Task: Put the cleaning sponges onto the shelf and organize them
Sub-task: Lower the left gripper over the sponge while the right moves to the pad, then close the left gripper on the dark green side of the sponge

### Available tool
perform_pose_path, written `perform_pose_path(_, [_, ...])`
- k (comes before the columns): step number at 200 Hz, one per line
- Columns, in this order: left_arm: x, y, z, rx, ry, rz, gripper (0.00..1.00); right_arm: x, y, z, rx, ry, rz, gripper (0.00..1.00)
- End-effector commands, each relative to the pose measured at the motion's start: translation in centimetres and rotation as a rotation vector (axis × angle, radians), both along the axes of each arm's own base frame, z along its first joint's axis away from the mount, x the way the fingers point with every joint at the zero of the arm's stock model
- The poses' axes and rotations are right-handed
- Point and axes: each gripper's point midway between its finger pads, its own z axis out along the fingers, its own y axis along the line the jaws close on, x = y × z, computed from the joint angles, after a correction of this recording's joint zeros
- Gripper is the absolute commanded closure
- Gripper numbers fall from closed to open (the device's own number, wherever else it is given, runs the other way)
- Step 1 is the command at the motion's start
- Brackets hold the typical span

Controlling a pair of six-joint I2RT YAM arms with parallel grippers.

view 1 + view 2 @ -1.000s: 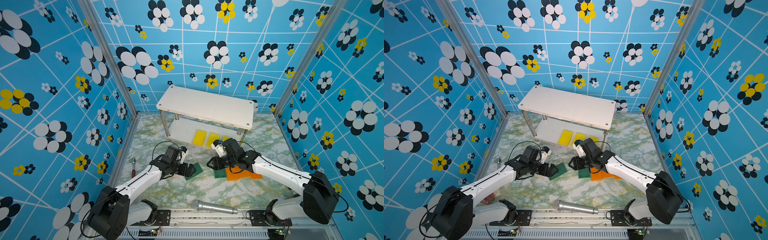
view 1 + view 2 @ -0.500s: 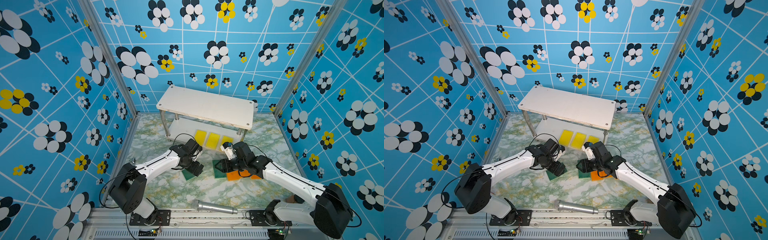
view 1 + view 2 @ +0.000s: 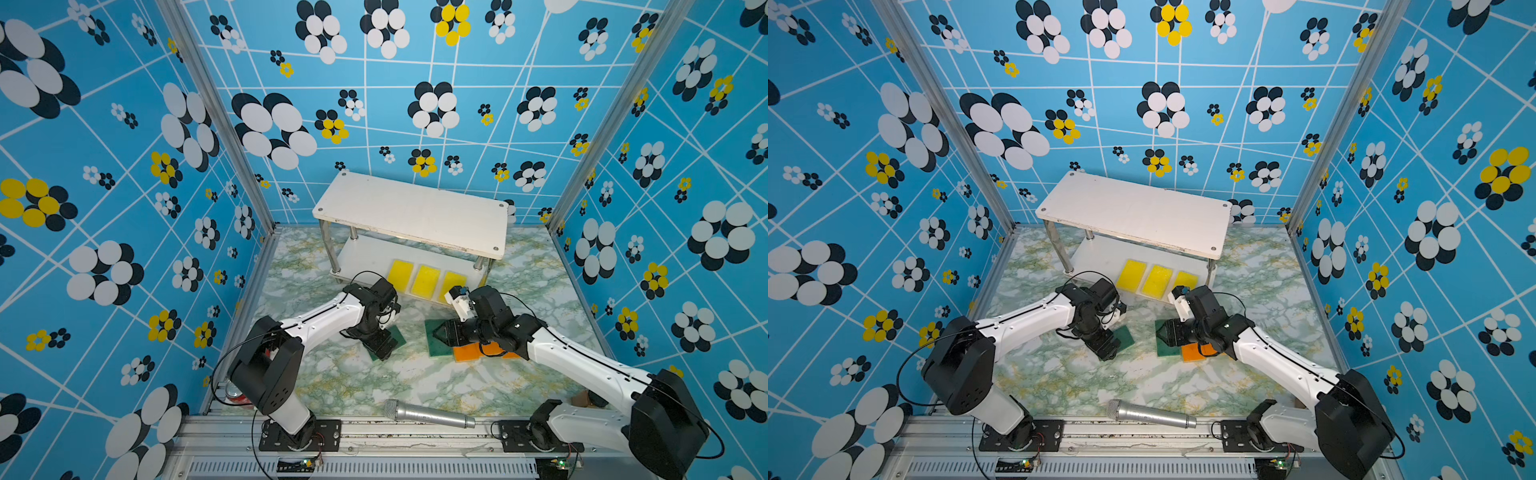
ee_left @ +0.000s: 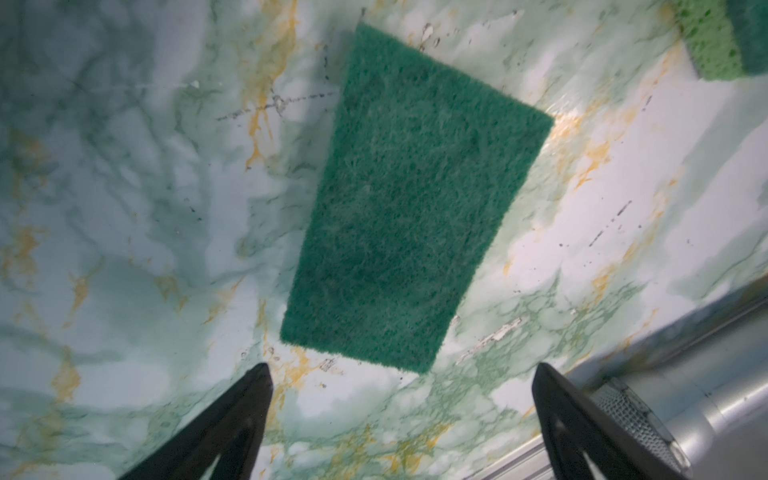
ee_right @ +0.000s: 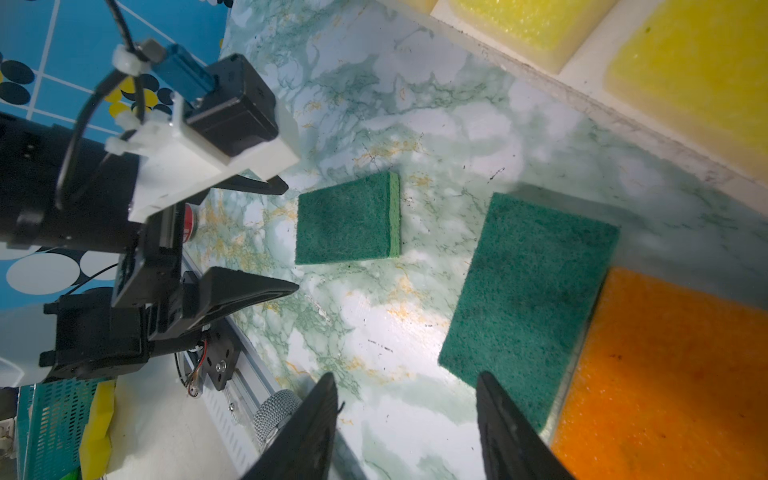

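Marble table | third yellow sponge half-hidden | orange sponges under right arm

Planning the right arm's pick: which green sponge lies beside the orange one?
The green sponge at the right gripper, its edge along the orange sponge. The other green sponge lies alone by the left gripper.

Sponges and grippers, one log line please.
shelf: three yellow sponges on lower board | left gripper: open above green sponge | right gripper: open
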Motion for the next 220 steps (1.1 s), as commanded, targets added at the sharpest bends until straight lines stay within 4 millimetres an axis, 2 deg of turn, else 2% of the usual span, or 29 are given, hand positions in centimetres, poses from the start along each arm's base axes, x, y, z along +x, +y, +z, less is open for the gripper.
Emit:
perform_pose_path(1, [-0.9,0.6,-0.3,0.026,0.068,-0.063,0.01,0.0,0.0,0.4,0.029,-0.014,0.001,0.44])
perform_pose_path(43, [-1.1,0.5,-1.2,0.052,0.066,-0.113,0.01,-0.1,-0.1,0.5,0.024,-0.019,0.004,0.44])
perform_pose_path(86, [0.4,0.6,-1.0,0.067,0.003,-0.127,0.01,0.0,0.1,0.2,0.027,-0.015,0.012,0.43])
perform_pose_path(113, [1.1,1.1,-1.6,0.104,-0.01,-0.147,0.01,0.0,0.2,0.2,0.034,-0.017,0.015,0.43])
perform_pose_path(128, [1.3,0.9,-1.9,0.095,-0.016,-0.164,0.01,0.0,0.1,0.2,0.036,-0.023,0.017,0.43])
perform_pose_path(164, [0.9,-0.9,-1.3,-0.013,-0.013,-0.196,0.01,-0.1,0.0,0.2,0.034,-0.027,0.02,0.42])
perform_pose_path(220, [1.1,-1.1,-2.7,0.003,0.011,-0.2,0.01,0.0,-0.2,0.1,0.032,-0.029,0.02,0.41])
